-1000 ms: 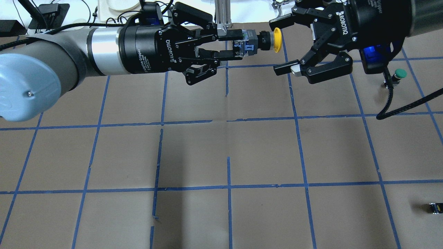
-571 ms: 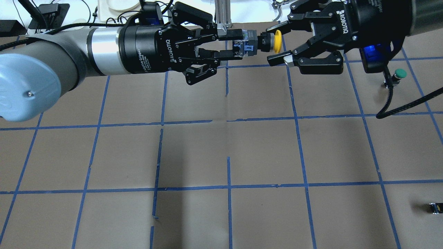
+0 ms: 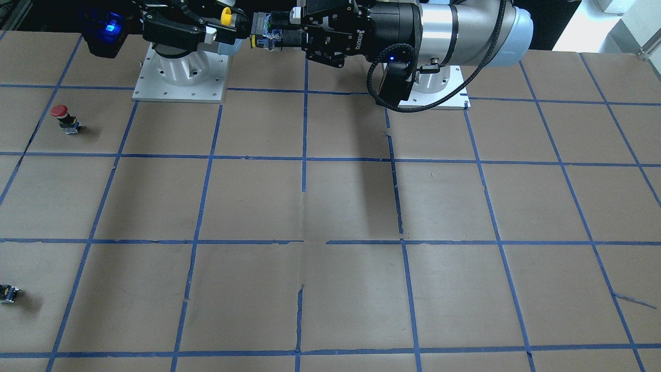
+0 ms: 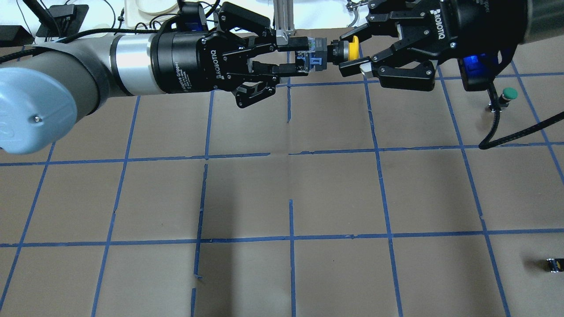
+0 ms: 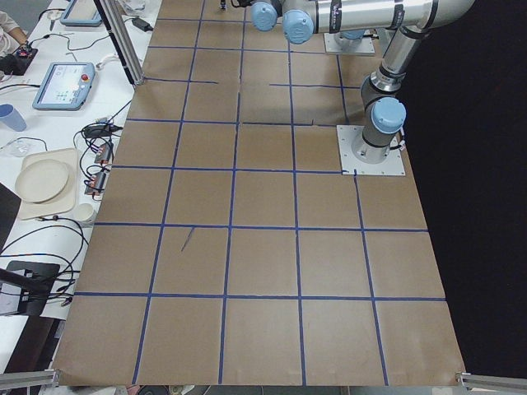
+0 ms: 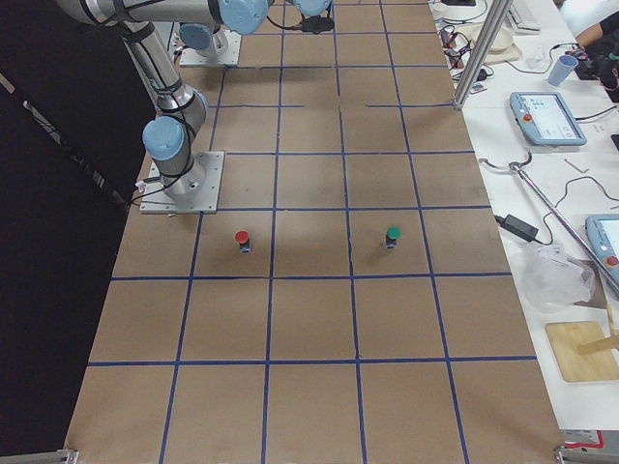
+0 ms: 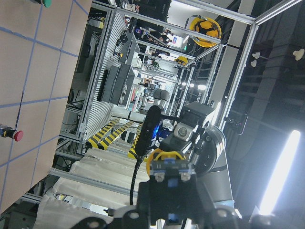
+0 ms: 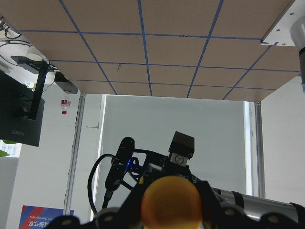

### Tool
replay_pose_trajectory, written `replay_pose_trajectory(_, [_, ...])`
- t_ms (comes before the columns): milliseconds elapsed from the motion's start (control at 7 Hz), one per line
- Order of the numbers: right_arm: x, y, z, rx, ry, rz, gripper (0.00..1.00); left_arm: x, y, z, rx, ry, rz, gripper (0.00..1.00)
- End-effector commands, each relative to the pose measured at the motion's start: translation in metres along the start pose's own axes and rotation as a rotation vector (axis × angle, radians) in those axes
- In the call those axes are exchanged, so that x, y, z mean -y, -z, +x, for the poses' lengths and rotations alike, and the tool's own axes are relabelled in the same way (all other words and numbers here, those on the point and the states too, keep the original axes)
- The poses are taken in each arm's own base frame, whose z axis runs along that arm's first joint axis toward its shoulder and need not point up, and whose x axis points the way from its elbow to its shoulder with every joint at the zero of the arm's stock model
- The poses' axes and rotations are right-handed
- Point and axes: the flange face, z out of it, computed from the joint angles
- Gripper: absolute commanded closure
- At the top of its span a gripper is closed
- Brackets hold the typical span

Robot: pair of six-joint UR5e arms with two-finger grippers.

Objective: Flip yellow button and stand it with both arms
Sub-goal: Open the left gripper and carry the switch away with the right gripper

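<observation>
Yellow button hangs in the air above the far middle of the bench, lying level with its yellow cap pointing right. The left claw grips its grey-and-blue blocky body from the left, fingers pinched narrow on it. The right claw comes in from the right, drawn in narrow around the cap and black collar, with its fingers against them. A green button stands far right on the bench. A red button stands near right.
</observation>
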Motion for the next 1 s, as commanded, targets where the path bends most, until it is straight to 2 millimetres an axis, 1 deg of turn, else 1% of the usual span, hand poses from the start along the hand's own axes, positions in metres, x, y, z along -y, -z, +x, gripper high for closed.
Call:
replay_pose_trajectory(0, [0.000, 0.001, -0.001, 0.004, -0.001, -0.002, 0.93, 0.000, 0.000, 0.000, -0.003, 0.004, 0.001, 0.00])
replay_pose_trajectory(286, [0.003, 0.004, -0.003, 0.004, 0.000, 0.012, 0.93, 0.000, 0.002, 0.002, 0.008, 0.024, 0.003, 0.00])
replay_pose_trajectory(429, [0.011, 0.015, -0.006, -0.001, 0.033, 0.082, 0.93, 0.001, 0.003, -0.002, 0.063, 0.006, -0.009, 0.00])
replay_pose_trajectory(571, [0.017, 0.026, -0.010, -0.004, 0.116, 0.187, 0.93, 0.004, 0.005, 0.004, 0.065, -0.066, -0.004, 0.00])
replay_pose_trajectory(714, [0.028, 0.030, -0.006, -0.081, 0.255, 0.308, 0.93, 0.007, 0.007, 0.012, 0.065, -0.134, 0.003, 0.00])
replay_pose_trajectory(857, [0.047, 0.035, 0.003, -0.232, 0.433, 0.434, 0.94, 0.007, 0.006, 0.019, 0.058, -0.203, 0.004, 0.00])
